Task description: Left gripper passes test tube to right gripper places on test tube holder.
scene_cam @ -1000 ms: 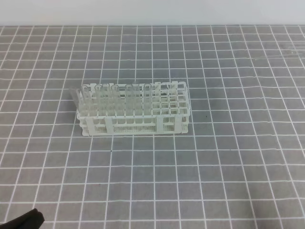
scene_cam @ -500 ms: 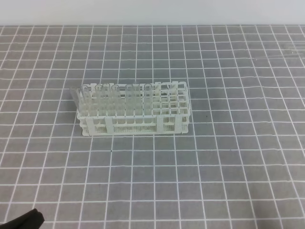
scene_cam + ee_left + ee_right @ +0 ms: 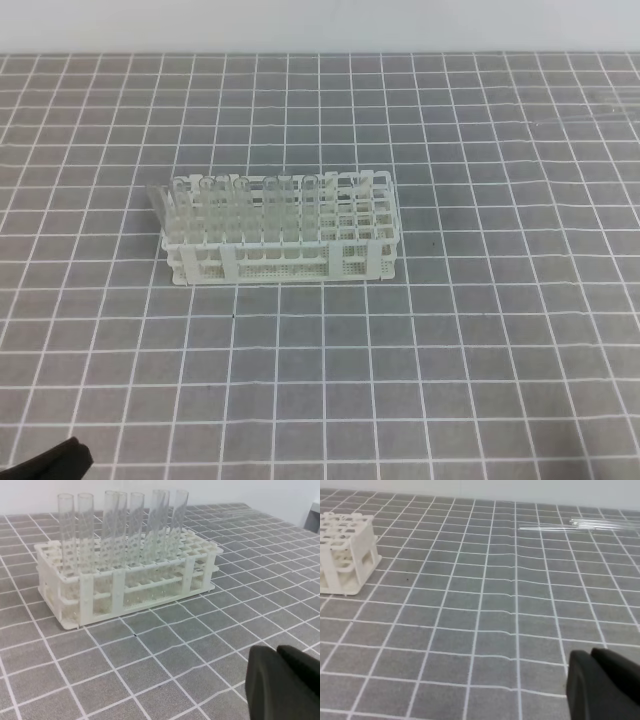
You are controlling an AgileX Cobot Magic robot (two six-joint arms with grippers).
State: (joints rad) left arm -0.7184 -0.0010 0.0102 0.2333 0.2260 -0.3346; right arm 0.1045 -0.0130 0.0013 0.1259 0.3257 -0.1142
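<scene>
My left gripper [image 3: 284, 684] and right gripper [image 3: 605, 686] both have jaws together, holding nothing — the test tube holder [image 3: 283, 232] stands apart on the tabletop [image 3: 480, 340].

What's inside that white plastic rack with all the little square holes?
The white plastic lattice rack holds upright clear glass tubes on one side; the other holes look empty. Tubes overlap, so the exact count is hidden.

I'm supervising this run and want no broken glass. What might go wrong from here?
1. The loose tubes lying flat on the mat far from the test tube holder are clear and faint, so a pick may miss or roll them.
2. The holder already carries many upright tubes; one at its left end leans outward, and an arm passing close might knock it.
3. Both the left pincer and right pincer are shut, so they must open first.
</scene>
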